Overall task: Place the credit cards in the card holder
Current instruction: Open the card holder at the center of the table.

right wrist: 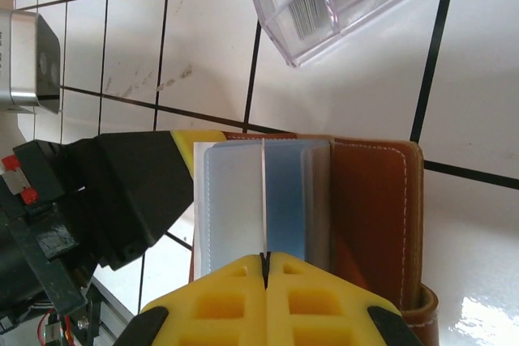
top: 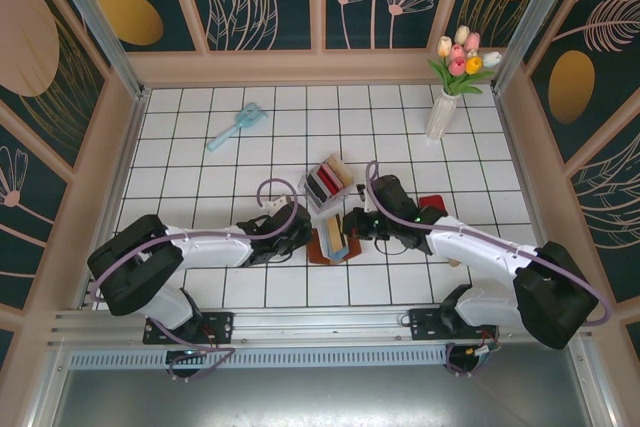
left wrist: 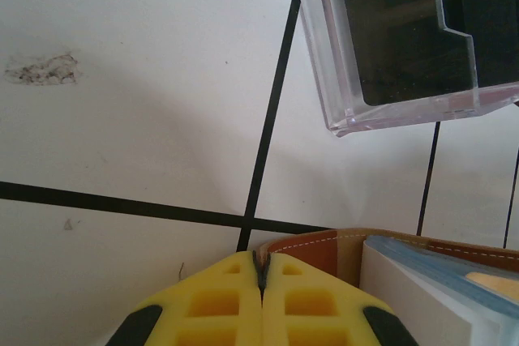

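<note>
The brown leather card holder (top: 330, 245) lies open on the white tiles between my two arms. My left gripper (left wrist: 261, 269) is shut on the holder's leather edge (left wrist: 312, 250) at its left side. My right gripper (right wrist: 265, 261) is shut on a thin pale sleeve page (right wrist: 264, 200), held edge-on above the holder's blue-white sleeves (right wrist: 235, 200). The brown cover (right wrist: 373, 216) lies flat to the right. The credit cards (top: 325, 183), red and black among them, stand in a clear plastic tray (right wrist: 324, 6) just beyond the holder.
A light blue brush (top: 237, 127) lies at the back left. A white vase of tulips (top: 445, 107) stands at the back right. A red flat object (top: 432, 204) sits beside the right arm. Wooden walls surround the tiled floor.
</note>
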Action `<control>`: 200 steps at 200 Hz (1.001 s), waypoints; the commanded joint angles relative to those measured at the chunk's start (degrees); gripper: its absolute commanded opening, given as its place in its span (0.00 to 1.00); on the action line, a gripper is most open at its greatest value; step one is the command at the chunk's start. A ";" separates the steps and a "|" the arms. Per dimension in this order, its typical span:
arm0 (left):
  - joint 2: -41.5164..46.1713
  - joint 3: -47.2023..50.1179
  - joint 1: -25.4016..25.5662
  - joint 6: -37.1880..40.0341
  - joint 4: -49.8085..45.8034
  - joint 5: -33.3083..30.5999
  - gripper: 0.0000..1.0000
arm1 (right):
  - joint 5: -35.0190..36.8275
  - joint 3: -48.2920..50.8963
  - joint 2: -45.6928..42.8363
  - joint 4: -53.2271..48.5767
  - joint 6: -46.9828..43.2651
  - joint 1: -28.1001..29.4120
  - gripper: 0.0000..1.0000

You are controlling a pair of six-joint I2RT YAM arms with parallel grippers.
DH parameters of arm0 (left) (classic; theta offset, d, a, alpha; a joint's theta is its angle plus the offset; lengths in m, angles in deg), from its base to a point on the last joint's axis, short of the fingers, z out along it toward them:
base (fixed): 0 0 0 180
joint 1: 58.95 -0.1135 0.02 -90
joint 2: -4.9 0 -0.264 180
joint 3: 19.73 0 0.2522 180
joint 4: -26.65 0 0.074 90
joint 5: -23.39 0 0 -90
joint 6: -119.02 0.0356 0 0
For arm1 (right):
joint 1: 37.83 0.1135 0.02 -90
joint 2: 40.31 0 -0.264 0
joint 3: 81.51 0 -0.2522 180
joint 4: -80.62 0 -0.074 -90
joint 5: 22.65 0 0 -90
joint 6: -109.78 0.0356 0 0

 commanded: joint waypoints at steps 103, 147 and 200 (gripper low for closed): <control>-0.72 -0.12 -0.32 3.13 3.12 1.64 0.00 | 2.95 0.20 5.01 1.78 -0.51 1.52 0.00; -0.94 -0.87 -0.34 3.64 3.77 2.46 0.07 | 3.43 0.90 5.72 2.49 -0.06 1.51 0.00; 0.61 -0.25 -0.30 4.27 4.61 2.82 0.26 | 4.42 1.95 5.32 3.20 0.74 1.45 0.00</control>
